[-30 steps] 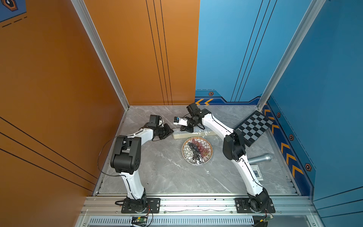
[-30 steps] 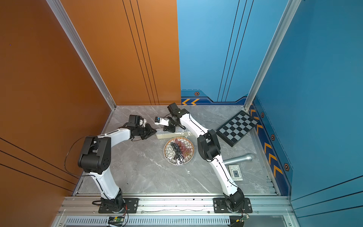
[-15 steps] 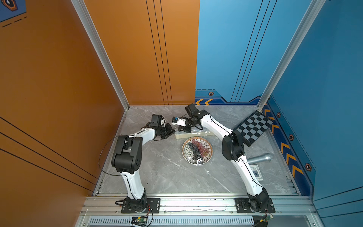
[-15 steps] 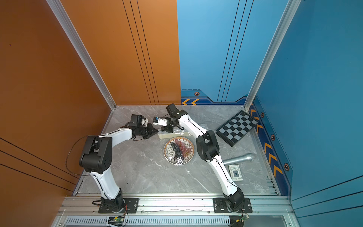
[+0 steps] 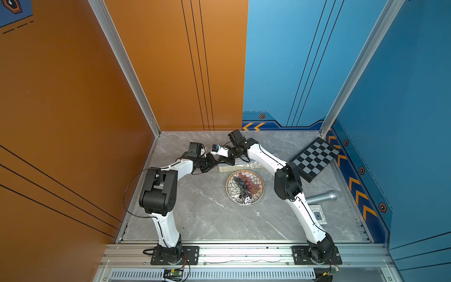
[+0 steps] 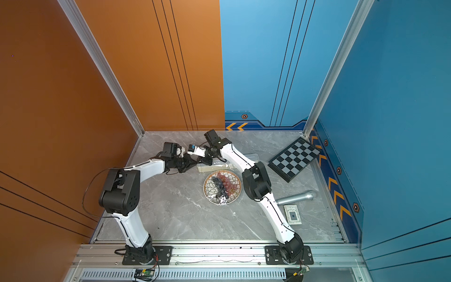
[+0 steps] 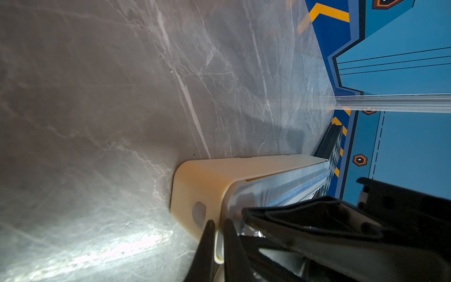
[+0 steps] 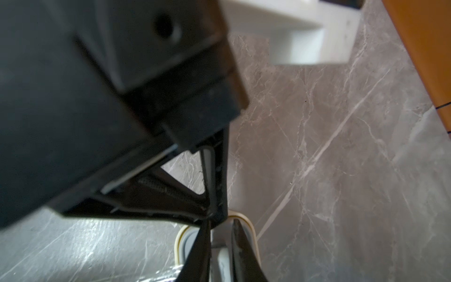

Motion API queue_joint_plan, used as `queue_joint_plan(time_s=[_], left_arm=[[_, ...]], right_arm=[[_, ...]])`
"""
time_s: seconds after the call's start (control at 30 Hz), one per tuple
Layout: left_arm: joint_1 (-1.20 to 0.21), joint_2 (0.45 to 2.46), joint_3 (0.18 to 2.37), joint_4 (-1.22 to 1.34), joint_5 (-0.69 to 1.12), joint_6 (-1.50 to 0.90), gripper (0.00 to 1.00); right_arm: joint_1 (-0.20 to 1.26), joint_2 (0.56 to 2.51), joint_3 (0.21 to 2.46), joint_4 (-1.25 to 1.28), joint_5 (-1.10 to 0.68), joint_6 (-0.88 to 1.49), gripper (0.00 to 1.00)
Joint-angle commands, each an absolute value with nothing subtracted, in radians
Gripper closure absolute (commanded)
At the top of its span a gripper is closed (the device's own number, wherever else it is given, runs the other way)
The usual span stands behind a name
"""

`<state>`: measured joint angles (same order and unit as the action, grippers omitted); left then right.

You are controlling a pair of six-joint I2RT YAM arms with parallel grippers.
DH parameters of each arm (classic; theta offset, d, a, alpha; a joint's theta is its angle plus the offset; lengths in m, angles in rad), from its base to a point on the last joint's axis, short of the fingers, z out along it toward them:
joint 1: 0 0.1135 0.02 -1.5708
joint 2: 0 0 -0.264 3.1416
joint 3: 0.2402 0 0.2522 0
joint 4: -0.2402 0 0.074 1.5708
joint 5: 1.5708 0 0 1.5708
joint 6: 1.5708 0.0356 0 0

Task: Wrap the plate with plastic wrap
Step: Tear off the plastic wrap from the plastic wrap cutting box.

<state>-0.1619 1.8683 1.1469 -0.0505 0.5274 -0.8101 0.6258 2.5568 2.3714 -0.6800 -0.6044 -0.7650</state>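
Note:
The plate (image 5: 245,186) (image 6: 222,186) of red and dark grapes sits mid-table with crinkly plastic wrap (image 5: 244,199) glinting over it. Behind it lies the cream dispenser box (image 5: 230,168) (image 7: 219,178). My left gripper (image 5: 218,164) (image 7: 219,222) is shut on the thin end wall at the box's left end. Just above it, my right gripper (image 5: 229,161) (image 8: 221,222) has its jaws part open on either side of the grey slider (image 8: 219,244) on the box's top track. More film (image 8: 158,274) shows beside the box. The two grippers almost touch.
A chessboard (image 5: 314,158) leans at the back right. A grey cylinder (image 5: 322,196) and a small card box (image 5: 317,214) lie at the right. The orange wall stands close behind and left of the grippers.
My right gripper has slid left along the box top to its left end, close to the left gripper. The left arm has barely shifted.

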Motion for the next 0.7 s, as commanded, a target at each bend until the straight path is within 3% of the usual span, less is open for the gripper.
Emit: queue_joint_plan(time_s=[0.0, 0.33, 0.6, 0.67], left_arm=[[-0.166, 1.878, 1.124, -0.069, 0.551, -0.810, 0.89], [-0.081, 1.793, 1.064, -0.076, 0.558, -0.794, 0.82], [-0.056, 1.698, 1.037, -0.123, 0.549, -0.764, 0.70], [-0.058, 1.681, 1.037, -0.125, 0.551, -0.765, 0.63]], right_arm=[[0.646, 2.570, 2.391, -0.636, -0.669, -0.714, 0.79], [0.596, 2.443, 2.339, -0.623, -0.661, -0.650, 0.60], [0.528, 2.161, 2.039, -0.587, -0.515, -0.516, 0.48], [0.501, 2.066, 1.923, -0.575, -0.468, -0.476, 0.44]])
